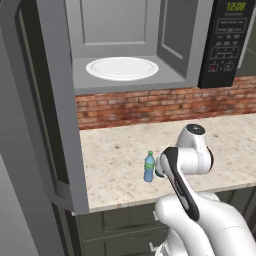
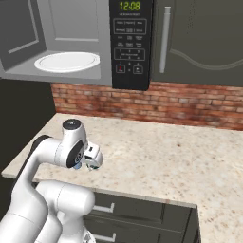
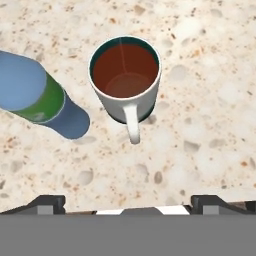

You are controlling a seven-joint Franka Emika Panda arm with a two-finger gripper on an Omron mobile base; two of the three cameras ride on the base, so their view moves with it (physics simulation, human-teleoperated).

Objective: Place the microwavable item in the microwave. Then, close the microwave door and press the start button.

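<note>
Blue bottle (image 3: 37, 97) stands just beside the mug (image 3: 125, 77), near counter (image 3: 210, 100) front edge. Gripper (image 3: 127, 202) above, fingers spread, empty. Risk: a finger clips the bottle descending, or slips off the handle. Microwave (image 1: 125, 45) open.

The surface (image 1: 125, 150) and open microwave (image 1: 125, 45) are seen from behind-left and behind-right, facing forward and down, at middling range; the surface is viewed closely from straight above in the hand view.
</note>
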